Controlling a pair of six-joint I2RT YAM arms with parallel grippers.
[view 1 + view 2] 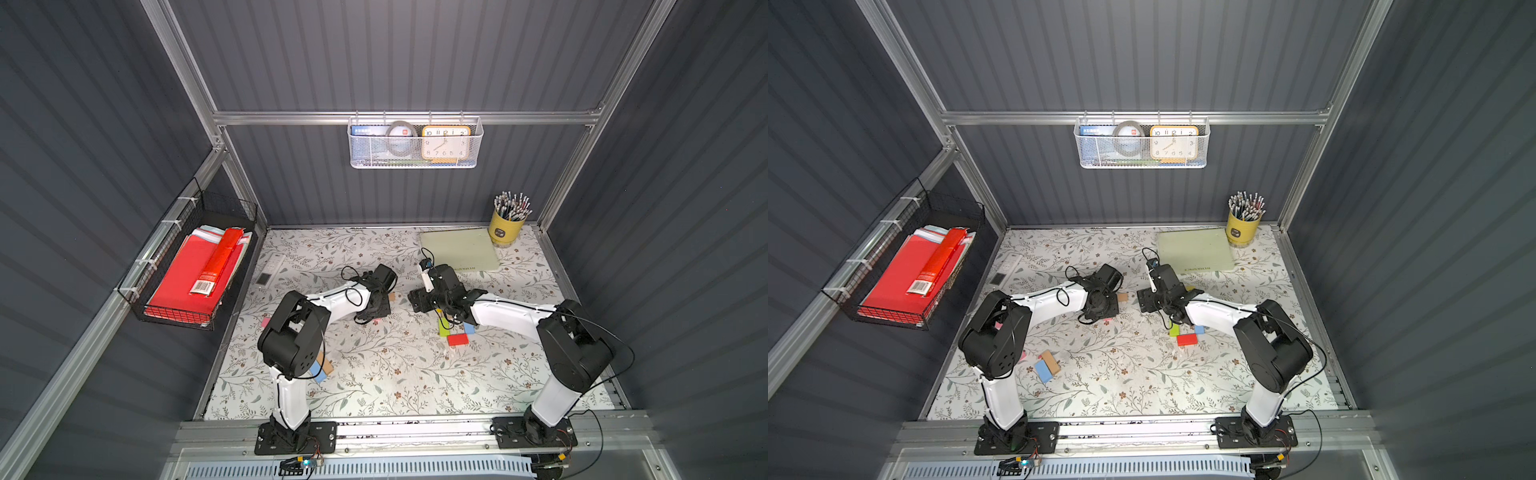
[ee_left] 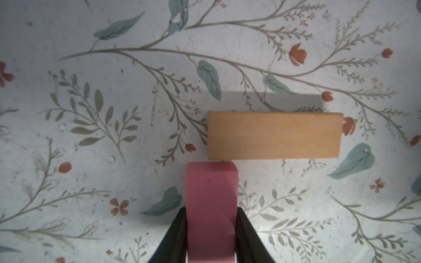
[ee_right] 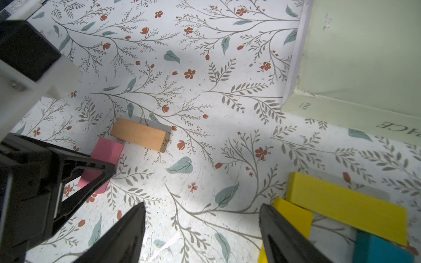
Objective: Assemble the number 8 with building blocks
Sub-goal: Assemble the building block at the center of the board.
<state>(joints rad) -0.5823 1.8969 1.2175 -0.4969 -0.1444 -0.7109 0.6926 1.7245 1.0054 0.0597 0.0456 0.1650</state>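
L gripper (image 2: 210,211) is clamped on the pink block (image 2: 210,189), whose end appears to touch the tan block (image 2: 274,135) near one end. Step: seat pink flat, square to tan, then open and lift straight up, since tan prob. slides easily. R gripper (image 3: 202,211) has jaws apart, empty, beside the yellow blocks (image 3: 346,205) and blue block (image 3: 378,248) — arms close, collision risk. Farther back: green mat (image 1: 457,249), pencil cup (image 1: 505,228) — no obstruction.
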